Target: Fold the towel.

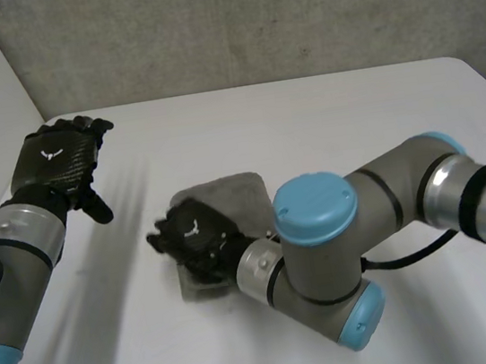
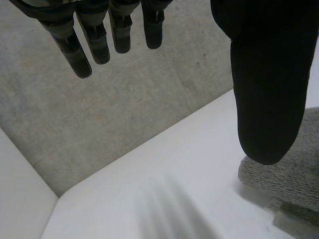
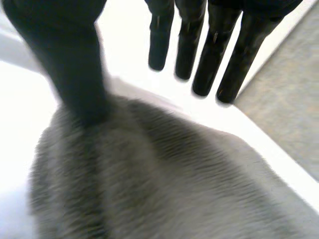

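The towel [image 1: 229,195] is a small grey terry cloth, lying bunched or already doubled a little towards the near edge of the table [image 1: 352,121], left of its middle. It looks soft, limp and light. It should drape and sag when lifted, and its nap will likely grip the tabletop enough to drag, not slide. A pinch at a corner or along a free edge seems the best hold, since a grab in the middle would only gather it into a lump. The far edge, which shows past the right arm's wrist, is the easiest to reach.

The right hand [image 1: 194,236] lies over the near part of the towel, palm down. Its fingers [image 3: 199,59] are straight and slightly spread, reaching past the towel's edge over bare table. Its thumb [image 3: 75,74] stands apart from them with its tip at the cloth. Nothing is clasped, and I cannot tell whether the palm presses the towel or hovers just above it.

The left hand [image 1: 57,161] is raised near the table's left edge, well apart from the towel, fingers straight and holding nothing.
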Robot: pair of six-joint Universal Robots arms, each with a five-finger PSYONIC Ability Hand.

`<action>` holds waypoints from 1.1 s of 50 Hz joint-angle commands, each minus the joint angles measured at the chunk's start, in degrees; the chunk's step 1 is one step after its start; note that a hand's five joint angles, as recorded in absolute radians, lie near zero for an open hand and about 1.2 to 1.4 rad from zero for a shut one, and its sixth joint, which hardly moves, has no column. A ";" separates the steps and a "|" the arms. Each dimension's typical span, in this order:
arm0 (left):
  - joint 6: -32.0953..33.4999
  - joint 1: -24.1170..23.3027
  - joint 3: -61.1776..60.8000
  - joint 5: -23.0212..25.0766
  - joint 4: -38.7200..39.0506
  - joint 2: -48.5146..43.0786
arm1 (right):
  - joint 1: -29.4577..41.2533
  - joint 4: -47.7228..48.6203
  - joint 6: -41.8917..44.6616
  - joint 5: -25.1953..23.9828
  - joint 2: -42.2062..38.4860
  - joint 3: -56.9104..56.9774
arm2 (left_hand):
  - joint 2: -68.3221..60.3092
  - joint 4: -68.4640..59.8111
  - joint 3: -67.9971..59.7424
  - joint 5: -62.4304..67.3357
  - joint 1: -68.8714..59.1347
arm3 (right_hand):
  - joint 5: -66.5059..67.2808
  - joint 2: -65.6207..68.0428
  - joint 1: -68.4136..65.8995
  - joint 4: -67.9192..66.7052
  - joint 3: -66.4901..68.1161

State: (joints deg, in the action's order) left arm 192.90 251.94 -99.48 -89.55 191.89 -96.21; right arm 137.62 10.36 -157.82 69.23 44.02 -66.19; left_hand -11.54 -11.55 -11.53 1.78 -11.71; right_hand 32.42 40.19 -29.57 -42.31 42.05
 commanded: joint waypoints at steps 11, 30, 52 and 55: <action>-11.47 -9.00 12.55 2.27 -1.25 -12.14 | -15.63 -2.80 -16.82 7.06 16.62 -8.69 | -3.39 -3.37 -3.39 3.15 -3.22 | -32.42 -30.19 19.57 32.31 -32.05; -12.81 -11.21 20.38 -6.34 -11.98 -33.43 | -18.09 -15.45 -16.29 -1.03 -1.13 2.03 | -2.21 -2.19 -2.22 1.97 -2.04 | -32.42 -30.19 19.57 32.31 -32.05; -8.24 -9.11 28.19 -5.99 -15.49 -6.56 | -25.21 -12.46 -6.88 11.98 26.64 2.03 | -1.71 -1.69 -1.71 1.47 -1.54 | -32.42 -30.19 19.57 32.31 -32.05; -8.41 -4.99 29.78 -3.90 -18.82 -1.90 | -29.08 -12.82 -9.61 14.18 30.51 2.03 | -1.54 -1.52 -1.54 1.30 -1.37 | -32.42 -30.19 19.57 32.31 -32.05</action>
State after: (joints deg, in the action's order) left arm 184.92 241.45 -72.83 -95.53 177.46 -107.28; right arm 114.44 -2.49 -162.87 79.97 67.52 -63.92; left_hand -12.23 -12.17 -12.25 2.28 -12.31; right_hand 3.08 13.77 -11.36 -13.23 12.23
